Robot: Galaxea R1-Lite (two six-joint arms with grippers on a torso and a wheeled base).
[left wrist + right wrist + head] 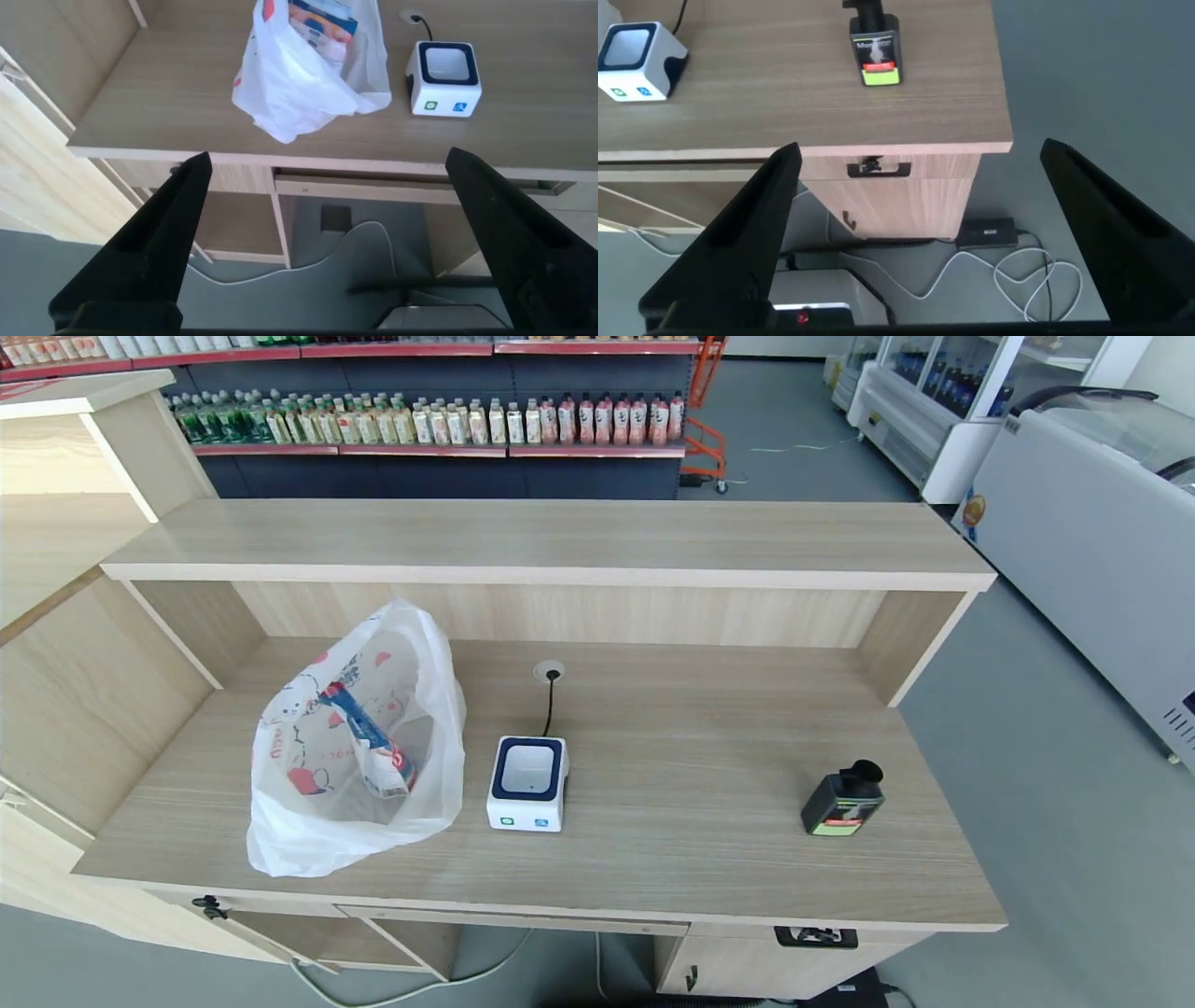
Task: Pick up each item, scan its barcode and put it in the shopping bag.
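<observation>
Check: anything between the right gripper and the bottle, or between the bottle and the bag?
Nothing visible between the right gripper and the bottle, just bare counter. Between bottle and bag, the scanner stands mid-counter, its cable running back; the bottle is due there first anyway.

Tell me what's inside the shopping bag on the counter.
One blue, white and red packet leans inside the shopping bag. The crumpled plastic hides the bag's bottom, so anything beneath cannot be seen.
</observation>
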